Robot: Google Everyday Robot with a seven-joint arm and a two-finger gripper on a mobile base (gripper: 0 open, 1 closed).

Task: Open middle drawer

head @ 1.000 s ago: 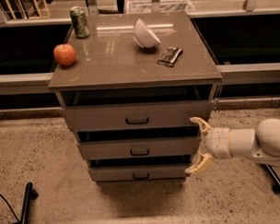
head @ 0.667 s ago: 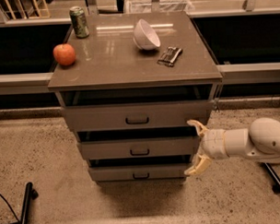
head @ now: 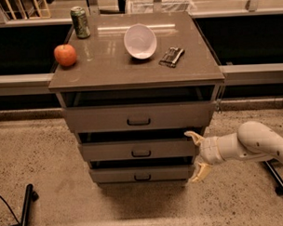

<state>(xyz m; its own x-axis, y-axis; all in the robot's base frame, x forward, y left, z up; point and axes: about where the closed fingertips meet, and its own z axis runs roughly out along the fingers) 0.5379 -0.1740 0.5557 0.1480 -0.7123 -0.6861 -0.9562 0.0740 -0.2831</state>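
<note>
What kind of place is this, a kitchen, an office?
Probably an office break area or test lab: a grey drawer cabinet on speckled floor carries an apple, soda can and bowl. The robot's pincer hangs open beside the middle drawer.

Gripper beside middle drawer; arm cut by right edge.

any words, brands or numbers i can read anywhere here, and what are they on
No text can be read anywhere.
Green drinks can, back left of the cabinet top: its print is too blurred to read.
Dark metal tool, right of the white bowl: any label is too small to read.
Taupe-grey middle drawer: no markings seen.
White two-finger gripper, open beside the middle drawer's right end: no markings seen.
</note>
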